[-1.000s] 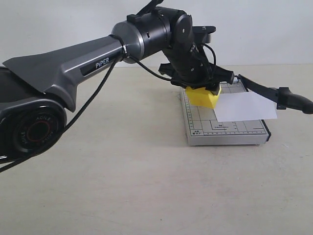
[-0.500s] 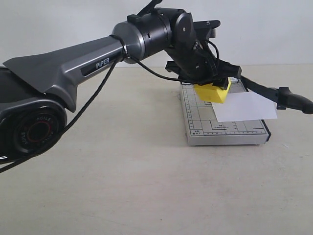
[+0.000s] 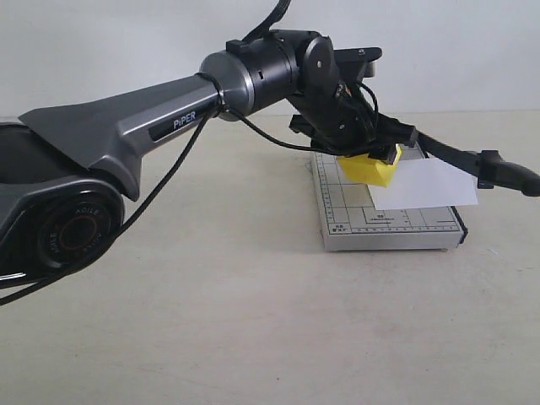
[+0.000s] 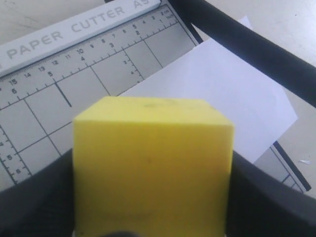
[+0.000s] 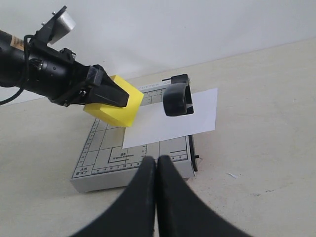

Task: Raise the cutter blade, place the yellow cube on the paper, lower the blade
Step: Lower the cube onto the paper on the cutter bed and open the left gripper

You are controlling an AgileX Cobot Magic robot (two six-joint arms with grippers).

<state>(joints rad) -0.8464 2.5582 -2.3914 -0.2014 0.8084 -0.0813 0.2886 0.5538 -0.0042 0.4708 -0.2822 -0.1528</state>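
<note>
Two end effectors show. On the left arm, the left end effector [image 3: 375, 156] grips the single yellow cube [image 3: 372, 169] between its fingers, with one dark finger pressed to each side face in the left wrist view. The right end effector [image 5: 157, 165] has its jaws pressed together and holds nothing. It hovers over the tabletop [image 3: 253, 321] in front of the cutter.

There is one cutter base [image 3: 354, 221], grey and gridded, carrying one sheet of paper [image 3: 426, 186] and one cutter blade [image 3: 464, 155]. The blade is raised, and its thick handle stands above the sheet's right edge. The paper lies on the right part of the base and overhangs that side.

The cube hangs over the grid at the paper's left edge. Whether it overlaps the sheet cannot be told.

Against the frame a second ago, the cube and the left end effector have travelled rightward from the base's left part toward the paper, and sit at about the same height. The paper, blade and base have not shifted.
</note>
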